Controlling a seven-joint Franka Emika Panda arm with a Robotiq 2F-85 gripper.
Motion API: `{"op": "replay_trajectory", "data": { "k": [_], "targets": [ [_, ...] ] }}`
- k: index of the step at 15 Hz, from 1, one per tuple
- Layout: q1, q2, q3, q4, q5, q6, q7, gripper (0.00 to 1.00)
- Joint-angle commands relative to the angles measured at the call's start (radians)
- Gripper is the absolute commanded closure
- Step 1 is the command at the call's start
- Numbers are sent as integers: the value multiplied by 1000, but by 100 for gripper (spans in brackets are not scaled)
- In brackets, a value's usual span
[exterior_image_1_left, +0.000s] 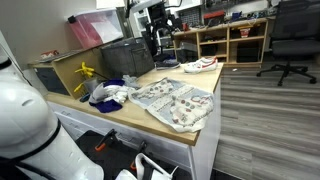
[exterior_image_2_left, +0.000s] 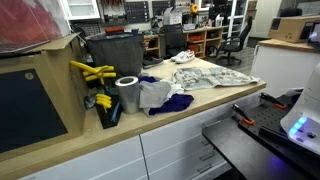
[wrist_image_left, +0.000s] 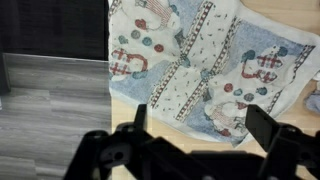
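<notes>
In the wrist view, grey plank floor (wrist_image_left: 50, 110) fills the left, and the light wooden bench (wrist_image_left: 120, 110) begins beside it. A flat white cloth printed with snowmen and red-and-blue borders (wrist_image_left: 190, 60) lies spread on the bench, its left side along the bench's edge. The black gripper (wrist_image_left: 200, 128) hangs over the cloth's near edge with its jaws wide apart, holding nothing. In an exterior view, crumpled white and blue rags (exterior_image_1_left: 110, 93) lie left of the cloth.

Workshop as I see it from my station: grey plank floor (exterior_image_1_left: 265, 105), wooden counter (exterior_image_1_left: 120, 117) over white drawers (exterior_image_2_left: 175, 150), open wooden shelving (exterior_image_1_left: 235, 40) at the far side, black office chair (exterior_image_1_left: 290, 45) beside it.
</notes>
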Motion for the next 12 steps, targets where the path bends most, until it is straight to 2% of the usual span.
{"op": "replay_trajectory", "data": {
  "k": [1, 6, 7, 12],
  "targets": [
    [22, -50, 9, -2, 20, -55, -23, 0],
    [41, -78, 18, 13, 51, -76, -9, 0],
    [39, -61, 16, 5, 24, -39, 0, 0],
    [41, -68, 17, 6, 38, -49, 0, 0]
  ]
}}
